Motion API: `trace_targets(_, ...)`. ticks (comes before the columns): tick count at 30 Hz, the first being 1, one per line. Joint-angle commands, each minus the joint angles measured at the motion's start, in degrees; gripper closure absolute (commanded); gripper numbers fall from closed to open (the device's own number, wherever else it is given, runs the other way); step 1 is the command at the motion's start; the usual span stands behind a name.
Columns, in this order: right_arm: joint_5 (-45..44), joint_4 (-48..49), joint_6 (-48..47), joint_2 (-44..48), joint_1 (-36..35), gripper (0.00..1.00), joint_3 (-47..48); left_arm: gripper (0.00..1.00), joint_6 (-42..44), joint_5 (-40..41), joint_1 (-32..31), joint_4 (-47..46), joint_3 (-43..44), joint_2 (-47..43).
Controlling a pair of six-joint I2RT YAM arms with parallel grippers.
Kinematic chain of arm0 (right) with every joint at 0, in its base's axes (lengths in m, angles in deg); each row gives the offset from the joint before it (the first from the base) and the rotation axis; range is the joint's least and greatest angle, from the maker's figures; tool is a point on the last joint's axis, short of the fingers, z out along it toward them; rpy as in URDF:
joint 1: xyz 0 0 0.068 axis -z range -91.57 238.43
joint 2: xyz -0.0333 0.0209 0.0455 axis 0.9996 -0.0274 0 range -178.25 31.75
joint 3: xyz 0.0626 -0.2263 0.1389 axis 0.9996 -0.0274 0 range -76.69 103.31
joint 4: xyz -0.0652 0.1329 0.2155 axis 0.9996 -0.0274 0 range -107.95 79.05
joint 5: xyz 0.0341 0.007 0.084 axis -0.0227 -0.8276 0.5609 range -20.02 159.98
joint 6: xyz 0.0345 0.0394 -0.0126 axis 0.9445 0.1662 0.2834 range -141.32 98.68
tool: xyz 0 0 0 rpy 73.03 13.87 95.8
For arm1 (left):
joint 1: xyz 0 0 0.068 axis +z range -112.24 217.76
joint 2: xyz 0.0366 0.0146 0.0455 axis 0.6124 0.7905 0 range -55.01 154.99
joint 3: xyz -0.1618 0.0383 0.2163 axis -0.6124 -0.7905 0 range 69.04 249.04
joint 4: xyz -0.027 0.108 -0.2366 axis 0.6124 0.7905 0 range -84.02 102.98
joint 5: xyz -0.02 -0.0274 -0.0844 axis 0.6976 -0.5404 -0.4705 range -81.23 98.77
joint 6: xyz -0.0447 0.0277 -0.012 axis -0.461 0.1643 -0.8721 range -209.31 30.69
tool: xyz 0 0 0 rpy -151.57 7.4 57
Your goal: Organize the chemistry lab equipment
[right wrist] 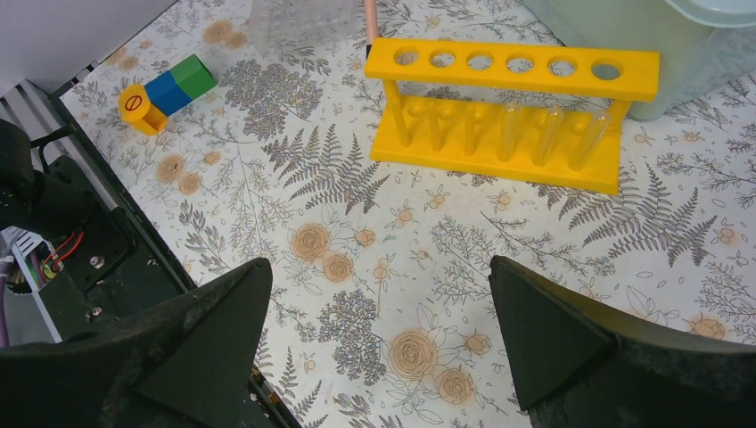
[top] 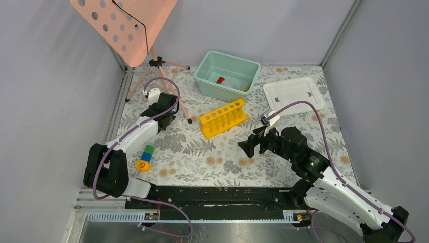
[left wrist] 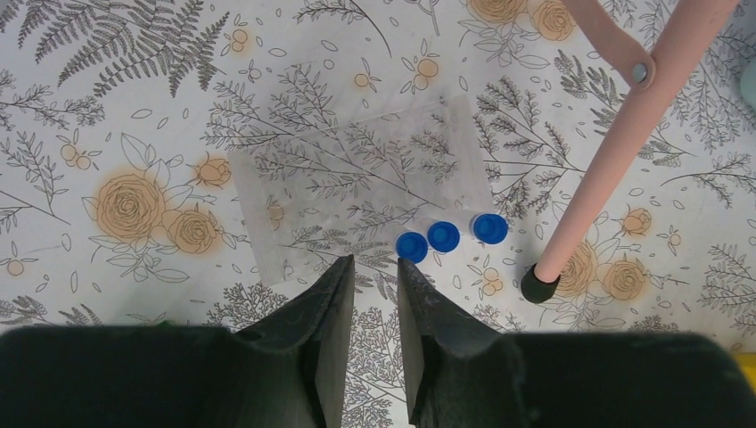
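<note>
Fern-printed table carries the yellow rack upright, holes up, its long axis slanting near-left to far-right in the top view; only the right wrist view shows clear tubes standing in it, beyond the widely spread right gripper. Left of the rack, the left wrist view alone shows three blue-capped tubes standing in a clear holder, caps toward the narrowly parted, empty left gripper.
</note>
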Motion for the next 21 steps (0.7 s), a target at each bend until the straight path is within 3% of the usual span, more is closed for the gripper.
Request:
trace_targets(1, -0.5, 1.3, -0.1, 0.8, -0.2, 0.00, 0.8, 0.75, -1.0, 3.2, 0.5, 0.0, 0.0, 0.1)
trace_targets(10, -0.8, 1.1, -0.2, 0.8, -0.3, 0.00, 0.9, 0.76, -1.6, 3.7, 0.5, 1.6, 0.2, 0.0)
trace_targets(14, -7.5, 0.8, 4.0, -0.3, -0.2, 0.01, 1.2, 0.75, -1.3, 1.9, 0.5, 3.6, 1.4, -3.1)
trace_targets(18, -21.3, -4.9, 13.4, -5.3, -0.3, 0.00, 6.5, 0.68, -0.2, -1.8, 0.4, 4.1, 1.1, -9.6)
trace_targets(21, -25.7, -12.7, 15.7, -11.3, -0.2, 0.01, 13.2, 0.54, 1.4, -7.0, 0.2, 4.1, 0.2, -15.3)
